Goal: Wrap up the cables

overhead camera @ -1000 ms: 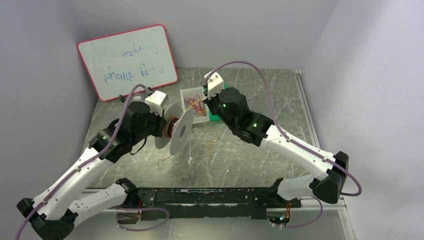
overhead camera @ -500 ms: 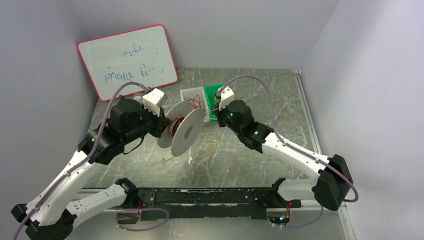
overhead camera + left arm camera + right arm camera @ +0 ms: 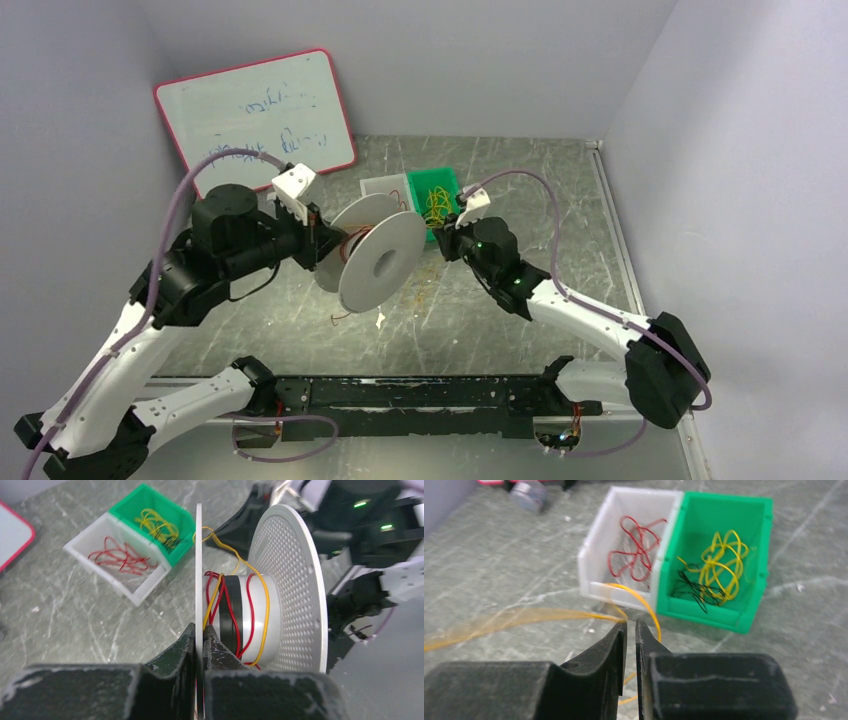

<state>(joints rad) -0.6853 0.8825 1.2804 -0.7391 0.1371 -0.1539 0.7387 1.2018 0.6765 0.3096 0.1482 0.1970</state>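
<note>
The left gripper point(image 3: 199, 630) is clenching the near flange of the white spool point(image 3: 375, 262), holding it on edge above the tabletop point(image 3: 500, 330). Red and yellow-orange cables point(image 3: 251, 612) are lying wound around the spool's hub between its two flanges. One yellow-orange cable point(image 3: 640, 599) is running from the spool's rim across to the right gripper point(image 3: 631, 627). That gripper's fingers are standing only a slit apart with the cable at their tips, and I cannot tell whether they are pinching it. Beyond the gripper, two open bins are sitting side by side, touching. The white bin point(image 3: 644, 495) is holding a loose tangle of red cables point(image 3: 636, 545). The green bin point(image 3: 724, 505) is holding yellow loops point(image 3: 719, 562) beside a few thin black wires point(image 3: 694, 590).
</note>
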